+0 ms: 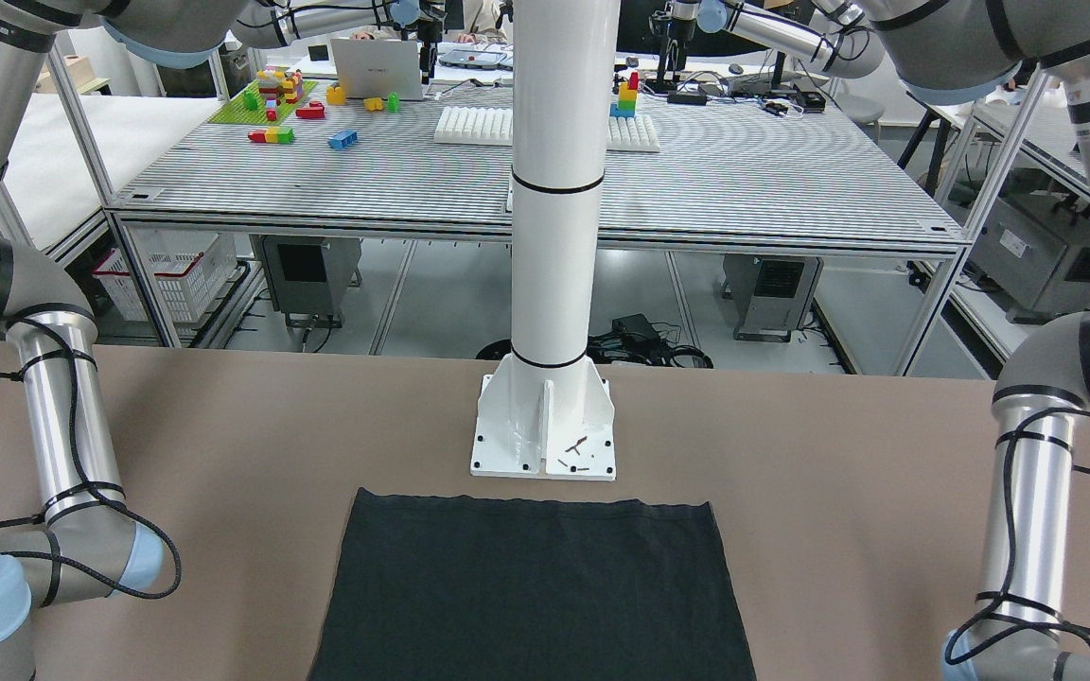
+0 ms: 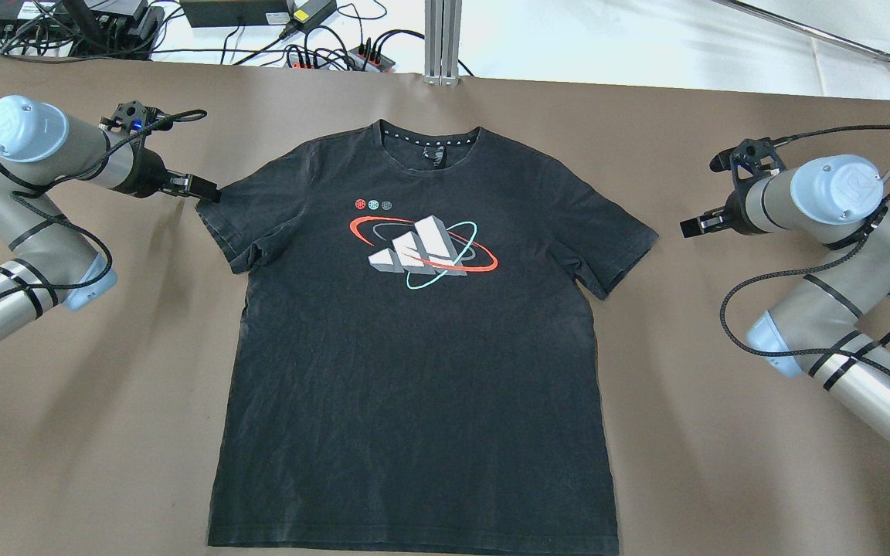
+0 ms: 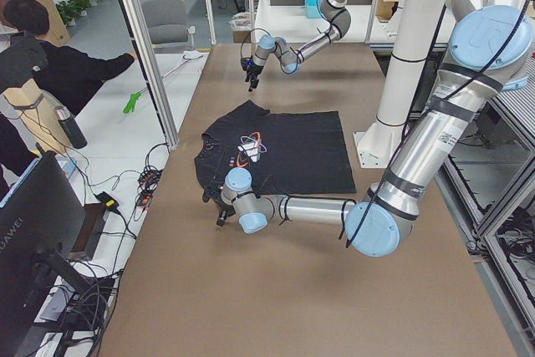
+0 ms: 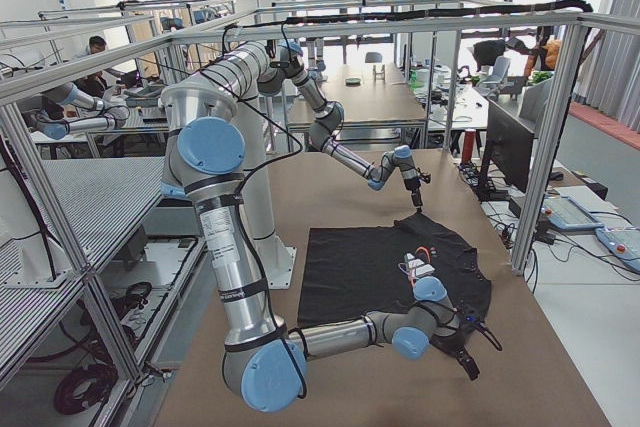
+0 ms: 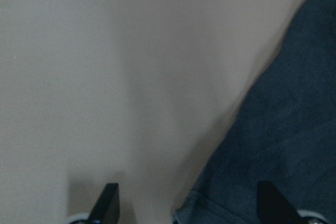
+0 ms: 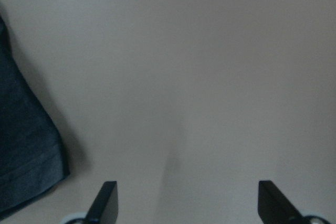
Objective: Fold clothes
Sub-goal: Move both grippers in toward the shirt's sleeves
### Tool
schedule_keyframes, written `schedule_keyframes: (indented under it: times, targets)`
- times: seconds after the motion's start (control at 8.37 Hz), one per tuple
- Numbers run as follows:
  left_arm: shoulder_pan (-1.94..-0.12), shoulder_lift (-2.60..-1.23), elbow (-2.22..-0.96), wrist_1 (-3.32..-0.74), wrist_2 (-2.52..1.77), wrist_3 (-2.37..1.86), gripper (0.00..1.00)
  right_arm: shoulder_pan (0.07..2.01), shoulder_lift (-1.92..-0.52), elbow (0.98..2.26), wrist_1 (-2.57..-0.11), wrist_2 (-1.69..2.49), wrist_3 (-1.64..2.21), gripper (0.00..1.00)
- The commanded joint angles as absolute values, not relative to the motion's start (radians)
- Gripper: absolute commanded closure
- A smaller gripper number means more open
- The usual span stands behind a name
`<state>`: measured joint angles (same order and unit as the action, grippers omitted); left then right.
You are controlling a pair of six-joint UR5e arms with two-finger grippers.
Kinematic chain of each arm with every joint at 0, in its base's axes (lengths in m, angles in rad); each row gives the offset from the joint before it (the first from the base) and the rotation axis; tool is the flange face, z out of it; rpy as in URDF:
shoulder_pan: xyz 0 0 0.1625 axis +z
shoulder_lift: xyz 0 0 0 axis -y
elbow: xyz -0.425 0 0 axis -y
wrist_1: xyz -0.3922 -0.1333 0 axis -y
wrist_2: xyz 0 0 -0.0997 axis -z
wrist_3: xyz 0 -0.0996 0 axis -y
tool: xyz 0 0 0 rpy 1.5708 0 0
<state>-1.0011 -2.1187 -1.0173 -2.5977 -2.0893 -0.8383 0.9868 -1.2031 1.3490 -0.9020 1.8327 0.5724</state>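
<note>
Two arms crouch low over brown table (image 2: 90, 432), elbows out, wrists turned inward toward black T-shirt (image 2: 414, 363).
- Left gripper (image 2: 202, 189): fingers spread, straddling hem of left sleeve (image 2: 240, 224) (one finger over cloth, other over bare table; contact unclear).
- Right gripper (image 2: 696, 225): fingers spread, holding nothing, over bare table just beyond right sleeve (image 2: 615, 247).
- T-shirt flat, print up, centred between arms; collar far, hem near white pedestal (image 1: 545, 445).
- Power strips (image 2: 337, 54) past far edge.
</note>
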Motion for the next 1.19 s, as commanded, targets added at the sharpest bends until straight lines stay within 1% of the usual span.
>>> schedule_keyframes:
  times: [0.0, 0.6, 0.72, 0.84, 0.96, 1.08]
  targets:
    - [-0.994, -2.118, -1.011, -2.603, -2.089, -0.845, 0.27, 0.986, -1.204, 1.348, -0.902, 1.832, 0.572, 0.06]
    - [-0.98, -2.118, -1.011, -2.606, -2.086, -0.842, 0.49, 0.973, -1.206, 1.348, -0.9, 1.827, 0.572, 0.06]
    - [-0.98, -2.117, -1.011, -2.609, -2.086, -0.842, 0.59, 0.973, -1.204, 1.348, -0.902, 1.825, 0.572, 0.06]
    - [-0.98, -2.117, -1.015, -2.609, -2.086, -0.844, 0.85, 0.971, -1.204, 1.348, -0.902, 1.825, 0.572, 0.06]
    - [-0.983, -2.117, -1.017, -2.609, -2.086, -0.845, 0.96, 0.971, -1.203, 1.348, -0.902, 1.825, 0.572, 0.06]
    - [-0.985, -2.115, -1.019, -2.609, -2.086, -0.847, 0.97, 0.973, -1.204, 1.348, -0.902, 1.825, 0.572, 0.06]
